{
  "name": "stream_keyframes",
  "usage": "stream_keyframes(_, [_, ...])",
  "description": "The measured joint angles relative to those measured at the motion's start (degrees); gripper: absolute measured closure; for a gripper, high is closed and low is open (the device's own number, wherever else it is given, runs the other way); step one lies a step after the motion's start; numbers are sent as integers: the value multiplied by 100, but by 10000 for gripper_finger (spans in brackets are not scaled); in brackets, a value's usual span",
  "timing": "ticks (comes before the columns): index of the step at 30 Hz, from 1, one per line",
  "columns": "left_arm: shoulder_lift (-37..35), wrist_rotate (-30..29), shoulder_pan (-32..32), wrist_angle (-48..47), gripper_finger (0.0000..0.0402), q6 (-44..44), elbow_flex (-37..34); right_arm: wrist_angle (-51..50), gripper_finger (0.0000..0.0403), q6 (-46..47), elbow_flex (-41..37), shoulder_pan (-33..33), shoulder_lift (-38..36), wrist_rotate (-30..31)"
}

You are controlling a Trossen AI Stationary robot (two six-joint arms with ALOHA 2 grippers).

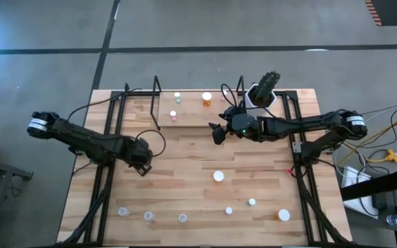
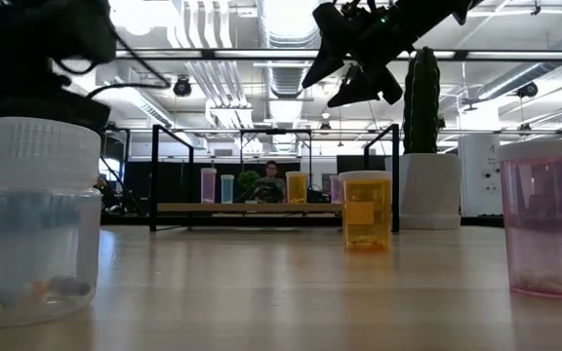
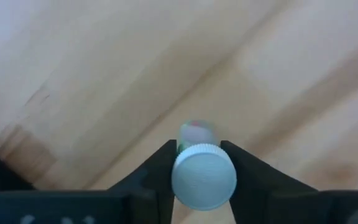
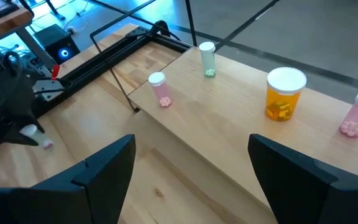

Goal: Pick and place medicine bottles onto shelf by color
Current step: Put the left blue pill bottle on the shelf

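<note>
Along the table's (image 1: 185, 165) near edge a row of medicine bottles waits, from a clear one (image 1: 123, 211) near the left corner to an orange one (image 1: 283, 215) near the right; a white-capped one (image 1: 218, 176) stands mid-table. The left gripper (image 3: 204, 163), over the left half of the table, is clamped on a small clear bottle (image 3: 202, 176) by its white cap. Judging by this, a carry to the shelf (image 1: 198, 114) at the far edge is in hand; the next move calls for matching its colour to bottles there. The pill colour inside is hard to make out. The right gripper (image 4: 188, 162) hovers before the shelf, fingers apart and empty. The shelf's right end hides behind the right arm.
</note>
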Motion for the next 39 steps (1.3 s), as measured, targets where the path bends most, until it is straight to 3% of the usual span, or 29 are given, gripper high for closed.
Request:
stream_keyframes(4, [24, 228, 167, 6, 317, 451, 641, -3, 101, -8, 0, -2, -2, -16])
stream_keyframes(9, [558, 248, 1005, 181, 319, 1589, 1913, -195, 101, 2, 0, -3, -159, -374])
stream_keyframes(16, [2459, 447, 2378, 284, 321, 3570, 4253, -1558, 102, 492, 0, -4, -934, -396])
stream_keyframes(20, [3491, 527, 2901, 185, 322, 4139, 5494, -2138, 104, 767, 0, -3, -1283, -392])
stream_keyframes(25, [4537, 529, 3361, -603, 313, 4534, 6637, -2256, 104, 988, 0, -4, -1373, -387])
stream_keyframes(31, [5241, 506, 3729, -888, 311, 4661, 7058, -2258, 104, 997, 0, -2, -1246, -394])
stream_keyframes(39, [5458, 265, 3914, -913, 309, 4621, 6989, -2286, 104, 831, -2, -3, -1125, -394])
